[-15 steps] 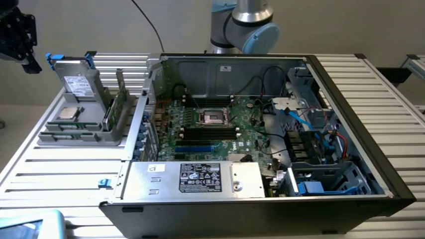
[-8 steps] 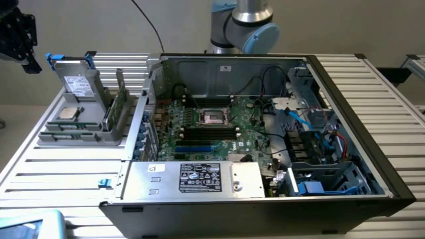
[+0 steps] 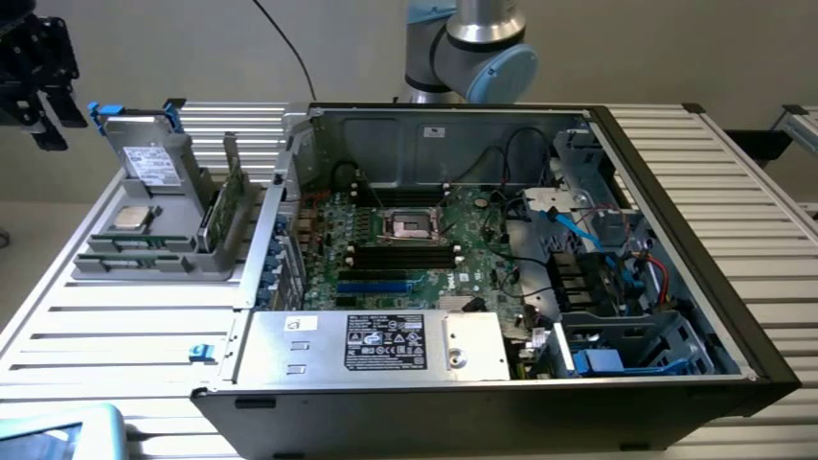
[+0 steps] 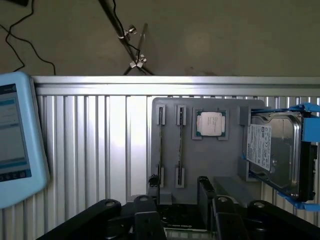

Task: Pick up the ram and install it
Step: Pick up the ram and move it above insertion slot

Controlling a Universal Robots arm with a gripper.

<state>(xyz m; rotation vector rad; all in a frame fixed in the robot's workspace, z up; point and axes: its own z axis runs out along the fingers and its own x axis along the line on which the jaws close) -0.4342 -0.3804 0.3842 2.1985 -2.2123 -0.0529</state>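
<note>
The ram (image 3: 228, 204), a slim green board, stands on edge in a grey holder (image 3: 141, 261) on the exterior view's left, beside the open computer case. In the wrist view the ram (image 4: 161, 145) shows edge-on as a thin line between the holder's clips. My black gripper (image 3: 38, 117) hangs high above the table, further to the exterior view's left than the holder and apart from it. Its fingers (image 4: 205, 192) stand apart with nothing between them, so the gripper (image 4: 182, 215) is open. The black memory slots (image 3: 402, 255) lie on the motherboard below the processor socket.
The holder also carries a square silver processor chip (image 3: 132, 218) and a grey drive (image 3: 151, 158) with a white label in a blue frame. The case (image 3: 715, 287) has tall walls, cables and a power supply (image 3: 383, 342). A light-blue tablet (image 4: 15, 140) lies on the slatted table.
</note>
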